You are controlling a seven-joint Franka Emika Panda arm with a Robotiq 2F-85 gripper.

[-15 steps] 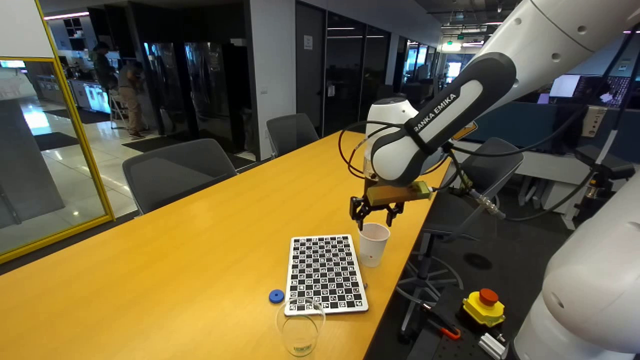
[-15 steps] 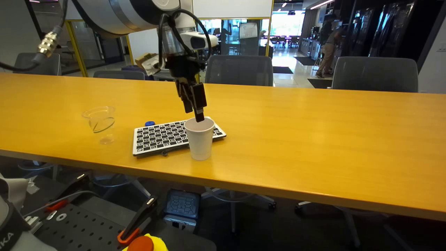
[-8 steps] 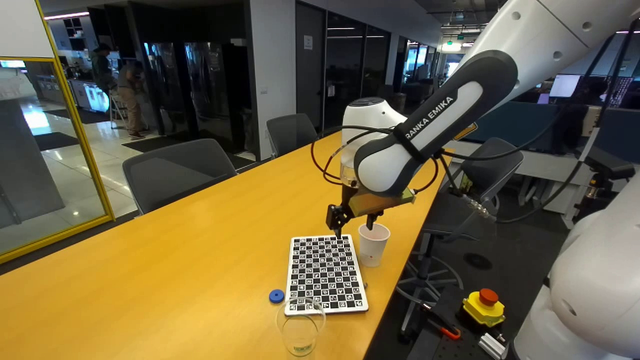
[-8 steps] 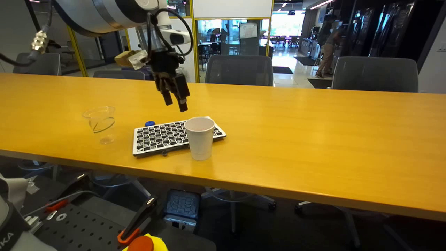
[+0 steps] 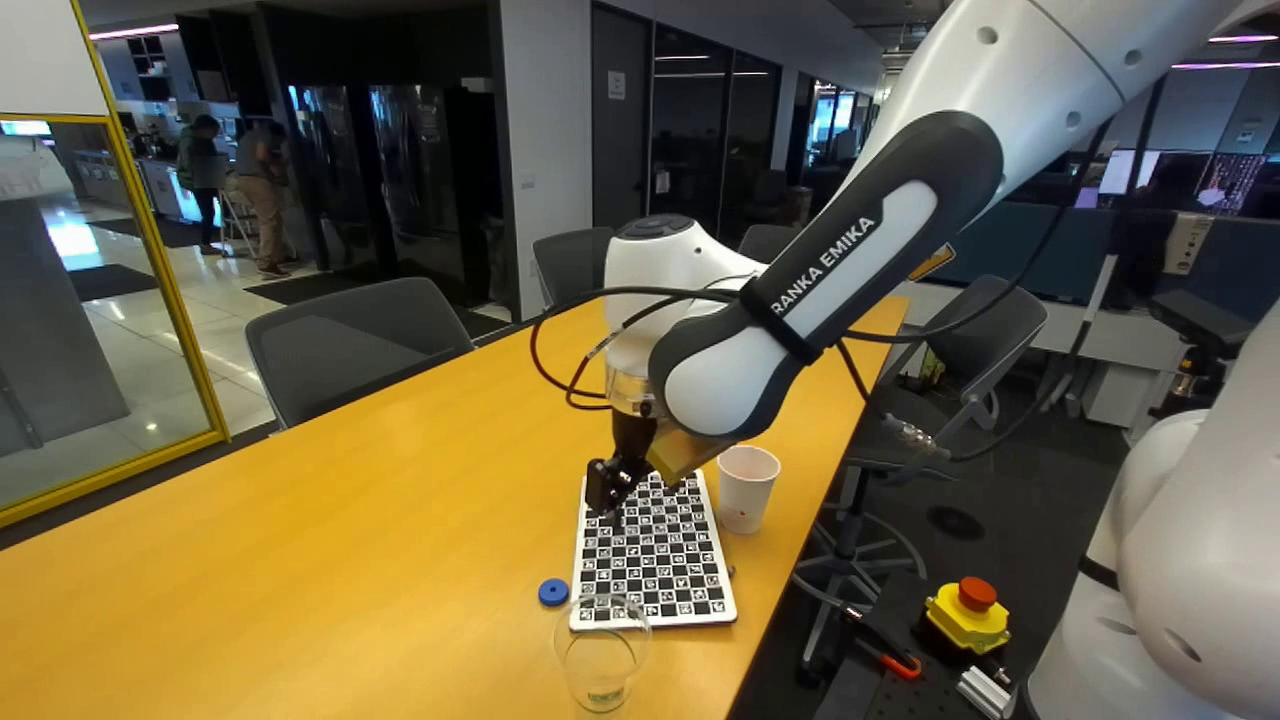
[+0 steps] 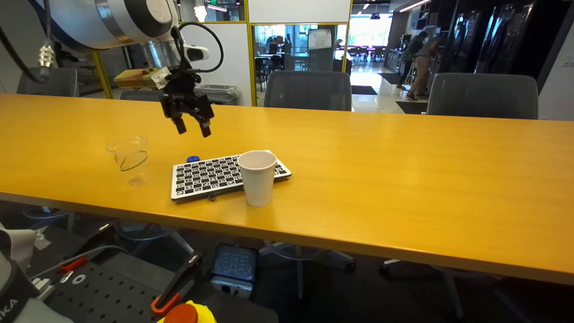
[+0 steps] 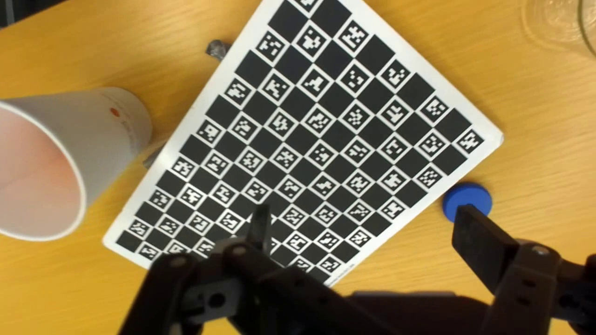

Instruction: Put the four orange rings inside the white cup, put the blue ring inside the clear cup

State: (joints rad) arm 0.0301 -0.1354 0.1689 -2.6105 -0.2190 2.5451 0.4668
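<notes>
Gripper (image 6: pixel 193 131) spread and unloaded, blue ring (image 7: pixel 465 192) off-centre below

In the wrist view the ring is partly covered by one fingertip (image 7: pixel 479 237), not centred between both; a sideways shift is probably needed before any descent. It is laid flat just beside the checkered board (image 7: pixel 316 121), whose raised edge could be fouled; moving room is offered by the table (image 5: pixel 420 580) on the ring's other side.

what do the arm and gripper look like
The arm is glossy white with dark grey trim and a dark strip lettered in white "RANKA EMIKA" (start hidden). Dark cables loop above the gripper, which is black with two blocky jaws.
</notes>
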